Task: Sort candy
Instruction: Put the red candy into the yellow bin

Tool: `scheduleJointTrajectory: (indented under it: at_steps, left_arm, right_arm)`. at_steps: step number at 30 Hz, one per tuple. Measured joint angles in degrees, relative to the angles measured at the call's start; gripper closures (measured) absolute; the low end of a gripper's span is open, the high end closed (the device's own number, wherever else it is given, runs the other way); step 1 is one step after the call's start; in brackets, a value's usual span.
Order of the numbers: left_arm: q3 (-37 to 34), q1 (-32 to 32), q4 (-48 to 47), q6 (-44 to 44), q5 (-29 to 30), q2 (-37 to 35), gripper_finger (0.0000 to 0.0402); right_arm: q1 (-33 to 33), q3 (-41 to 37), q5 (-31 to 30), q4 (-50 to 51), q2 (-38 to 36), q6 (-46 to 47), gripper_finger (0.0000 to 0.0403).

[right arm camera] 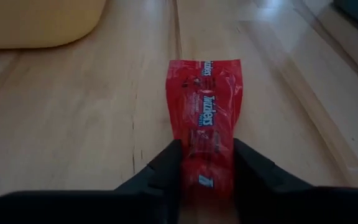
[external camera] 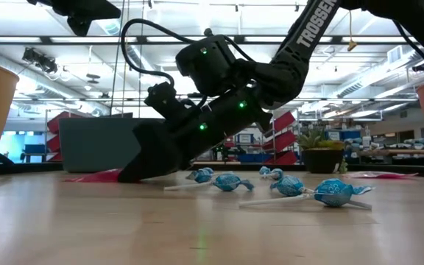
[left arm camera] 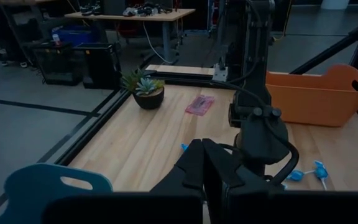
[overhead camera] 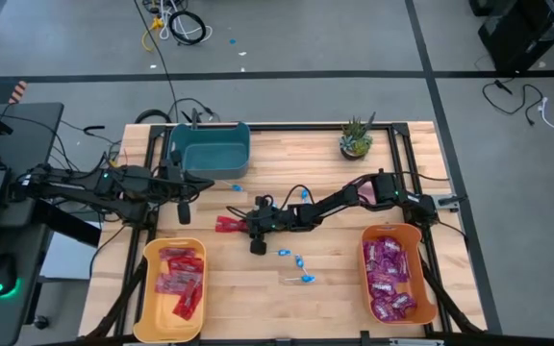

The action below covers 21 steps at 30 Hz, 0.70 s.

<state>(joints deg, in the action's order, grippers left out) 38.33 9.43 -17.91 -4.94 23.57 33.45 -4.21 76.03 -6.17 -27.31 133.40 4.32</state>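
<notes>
A flat red candy packet (right arm camera: 205,93) lies on the wooden table left of centre (overhead camera: 223,224). My right gripper (right arm camera: 207,155) reaches low across the table from the right and is closing on the packet's near end. Several blue lollipops (overhead camera: 301,261) lie scattered around the right arm, on their sides (external camera: 333,193). My left gripper (left arm camera: 202,158) is shut and empty, and hovers beside the teal bin (overhead camera: 210,146) at the far left. A pinkish-red packet (left arm camera: 201,104) lies flat near the plant. My right gripper has the red packet's end nearest the arm (right arm camera: 207,140) between its two fingers, one on each long edge, and the wrapper bunches narrower there. The fingers slant down from the table's right and lie along the packet. The rest of the packet rests flat on the table (external camera: 94,175).
A yellow bin (overhead camera: 148,288) with red packets stands at the near left. An orange bin (overhead camera: 365,279) with purple packets stands at the near right. A potted plant (overhead camera: 356,139) sits at the far right. Blue lollipops lie between the two near bins.
</notes>
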Motion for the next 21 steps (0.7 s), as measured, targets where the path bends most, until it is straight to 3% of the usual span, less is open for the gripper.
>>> scheduleJointTrajectory:
  at_steps: [21]
  left_arm:
    - [-0.02, 0.0, 2.52, 0.05, 0.07, -0.12, 0.0402]
  right_arm:
    - [-0.07, -0.17, 0.65, -0.72, -4.42, -3.5, 0.0352]
